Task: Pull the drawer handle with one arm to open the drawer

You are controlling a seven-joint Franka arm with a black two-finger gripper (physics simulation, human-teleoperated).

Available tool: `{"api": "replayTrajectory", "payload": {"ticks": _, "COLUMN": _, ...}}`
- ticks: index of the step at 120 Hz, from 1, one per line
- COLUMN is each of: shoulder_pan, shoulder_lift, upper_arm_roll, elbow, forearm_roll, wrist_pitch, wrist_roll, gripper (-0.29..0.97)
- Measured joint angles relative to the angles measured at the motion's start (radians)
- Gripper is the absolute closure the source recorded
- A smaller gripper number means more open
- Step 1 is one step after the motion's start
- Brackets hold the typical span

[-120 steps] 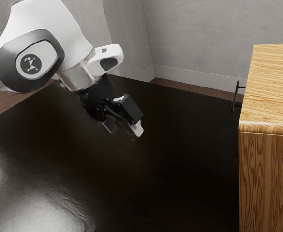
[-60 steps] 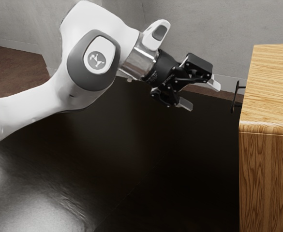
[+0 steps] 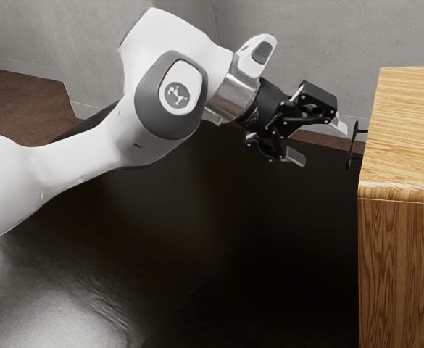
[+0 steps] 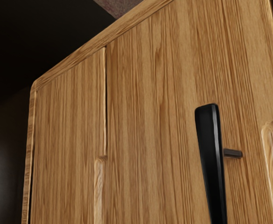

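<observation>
While the bench (image 3: 197,261) is being read from its near edge, bench: a dark, glossy top is being shown, with pale glare being thrown on its near corner at the exterior view's left.
cabinet (image 3: 404,217): a light wooden body is being shown standing at the bench's edge on the exterior view's right, its grain running upright on the near face.
arm (image 3: 125,145): white links are being extended from the exterior view's left over the bench's middle toward the cabinet.
claw (image 3: 319,141): it is being held open above the bench's far part, its pale-tipped fingers (image 3: 340,125) being spread wide; it is being pointed at the cabinet's front, near the drawer handle (image 3: 354,143) but apart from it.
drawer handle: a black upright bar is being carried on the cabinet's front, by the bench's far edge, standing off the wood on a short peg; in the wrist view the drawer handle (image 4: 211,158) is being shown against the drawer front (image 4: 159,116), untouched.
floor (image 3: 23,101): brown boards are being shown beyond the bench's far corner.
wall (image 3: 306,43): a grey surface is being shown farthest back.
</observation>
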Motion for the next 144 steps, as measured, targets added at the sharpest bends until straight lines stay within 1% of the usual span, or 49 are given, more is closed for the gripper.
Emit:
{"api": "replayTrajectory", "payload": {"ticks": 37, "shoulder_pan": -0.007, "shoulder_lift": 0.033, "upper_arm_roll": 0.000, "elbow": 0.020, "forearm_roll": -0.007, "wrist_pitch": 0.003, "wrist_roll": -0.020, "gripper": 0.00}}
{"api": "replayTrajectory", "payload": {"ticks": 88, "shoulder_pan": -0.025, "shoulder_lift": 0.034, "upper_arm_roll": 0.000, "elbow": 0.008, "forearm_roll": -0.007, "wrist_pitch": 0.004, "wrist_roll": -0.036, "gripper": 0.00}}
{"api": "replayTrajectory", "payload": {"ticks": 144, "shoulder_pan": -0.007, "shoulder_lift": 0.023, "upper_arm_roll": 0.012, "elbow": -0.029, "forearm_roll": -0.002, "wrist_pitch": 0.005, "wrist_roll": -0.044, "gripper": 0.00}}
